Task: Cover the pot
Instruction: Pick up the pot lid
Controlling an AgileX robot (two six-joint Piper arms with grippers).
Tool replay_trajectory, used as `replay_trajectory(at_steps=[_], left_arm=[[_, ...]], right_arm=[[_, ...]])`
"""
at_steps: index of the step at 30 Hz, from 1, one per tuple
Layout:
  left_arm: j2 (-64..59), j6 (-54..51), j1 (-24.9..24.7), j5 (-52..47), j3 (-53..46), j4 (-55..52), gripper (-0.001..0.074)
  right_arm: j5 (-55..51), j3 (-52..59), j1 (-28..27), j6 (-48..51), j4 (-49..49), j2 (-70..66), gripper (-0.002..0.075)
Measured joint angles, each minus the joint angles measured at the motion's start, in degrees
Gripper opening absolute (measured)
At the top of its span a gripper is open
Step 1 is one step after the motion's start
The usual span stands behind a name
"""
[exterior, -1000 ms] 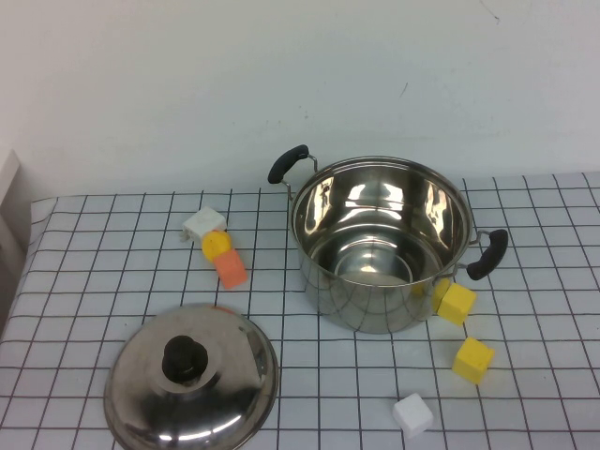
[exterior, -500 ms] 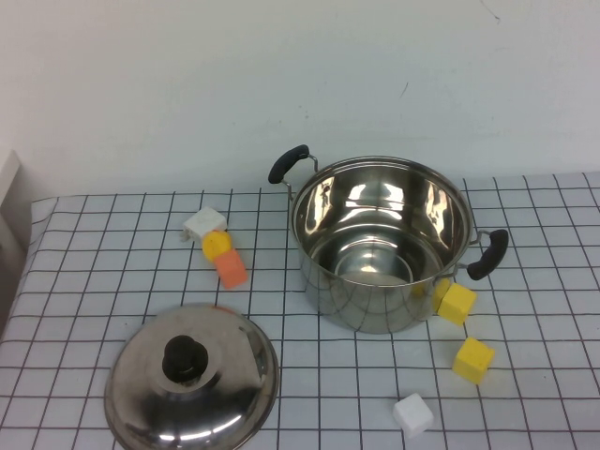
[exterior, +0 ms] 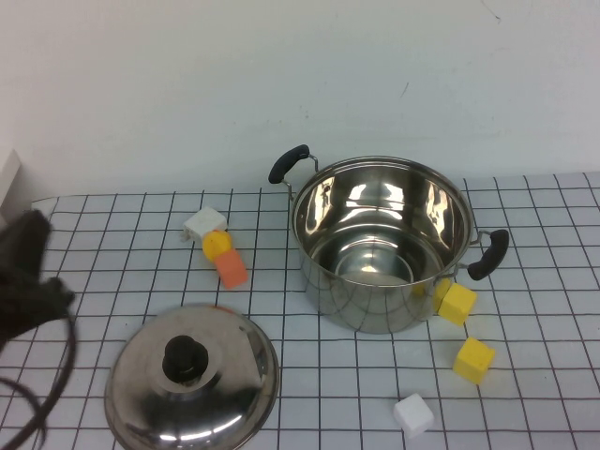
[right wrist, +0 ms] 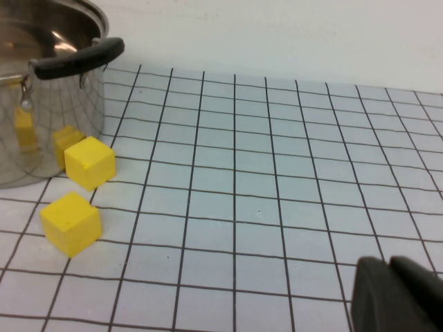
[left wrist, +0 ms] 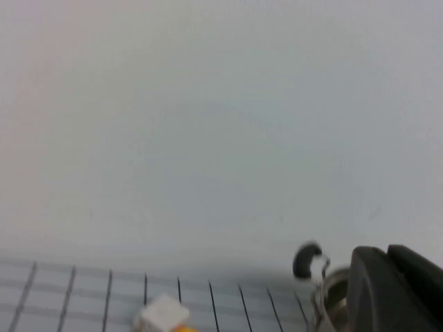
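Observation:
The pot (exterior: 375, 305) stands open and upright at the table's middle right, with black handles at back left (exterior: 288, 162) and front right (exterior: 487, 254). The domed steel lid (exterior: 225, 394) with a black knob (exterior: 185, 357) lies on the table at the front left, apart from the pot. My left gripper (exterior: 31, 234) is at the far left edge, above the table and left of the lid; its fingers (left wrist: 377, 287) look shut and empty, and the pot's rim (left wrist: 331, 294) shows beside them. My right gripper (right wrist: 389, 283) is out of the high view, shut and empty, low over the table to the right of the pot (right wrist: 41, 104).
A white block (exterior: 203, 223), a yellow one (exterior: 217, 244) and an orange one (exterior: 230, 269) lie left of the pot. Two yellow blocks (exterior: 457, 302) (exterior: 473, 359) and a white block (exterior: 412, 414) lie at its front right. A wall stands behind.
My left arm has come into the high view at the far left edge, blurred by motion. The pot, lid and blocks have not moved.

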State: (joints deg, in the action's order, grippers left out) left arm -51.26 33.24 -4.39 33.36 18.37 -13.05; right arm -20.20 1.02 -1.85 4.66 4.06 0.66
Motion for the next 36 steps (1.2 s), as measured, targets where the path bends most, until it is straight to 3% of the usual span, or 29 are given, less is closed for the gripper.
replay_trajectory(at_steps=[4, 8, 10, 15, 18, 30, 36], left_arm=[[-12.5, 2.2, 0.0, 9.2, 0.0, -2.7, 0.0003], [-23.9, -3.8, 0.0, 18.6, 0.4, -5.6, 0.0065], [-28.3, -5.9, 0.0, 20.4, 0.5, -6.2, 0.0127], [-37.5, -7.2, 0.0, 22.2, 0.6, -7.4, 0.0368], [-41.2, -9.1, 0.0, 23.3, 0.7, -9.5, 0.0450], [-53.0, -17.1, -0.1, 23.8, 4.2, -11.3, 0.0489], [-58.2, -21.1, -3.5, 23.8, 4.8, -7.5, 0.0489]], right_arm=[[0.0, 0.0, 0.0, 0.0, 0.0, 0.0, 0.0009], [0.0, 0.0, 0.0, 0.0, 0.0, 0.0, 0.0009], [0.0, 0.0, 0.0, 0.0, 0.0, 0.0, 0.0009], [0.0, 0.0, 0.0, 0.0, 0.0, 0.0, 0.0009], [0.0, 0.0, 0.0, 0.0, 0.0, 0.0, 0.0009], [0.0, 0.0, 0.0, 0.0, 0.0, 0.0, 0.0009], [0.0, 0.0, 0.0, 0.0, 0.0, 0.0, 0.0009]])
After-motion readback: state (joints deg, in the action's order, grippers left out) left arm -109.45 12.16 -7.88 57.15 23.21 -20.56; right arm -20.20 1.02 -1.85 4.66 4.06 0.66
